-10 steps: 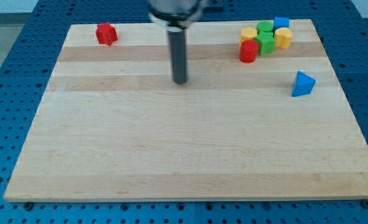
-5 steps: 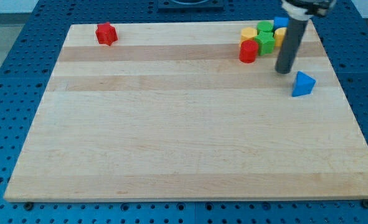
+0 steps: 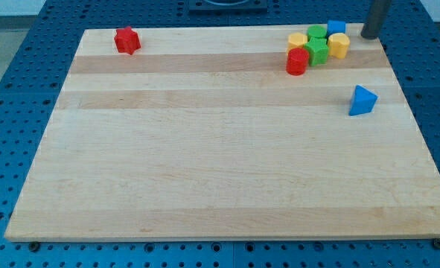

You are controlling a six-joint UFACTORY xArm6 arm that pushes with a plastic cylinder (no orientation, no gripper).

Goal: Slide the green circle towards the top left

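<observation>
Dark and straight, the rod carried no gripper and held nothing; my tip rested near the wooden board's top right corner. Just to its left sat a tight cluster: a blue block, a yellow cylinder, a green star-like block, a red cylinder, another yellow block, and the green circle at the cluster's top, left of my tip. A leftward push risked dragging neighbours along, since the blue block stood between tip and target. A blue triangle and a red star lay well apart.
</observation>
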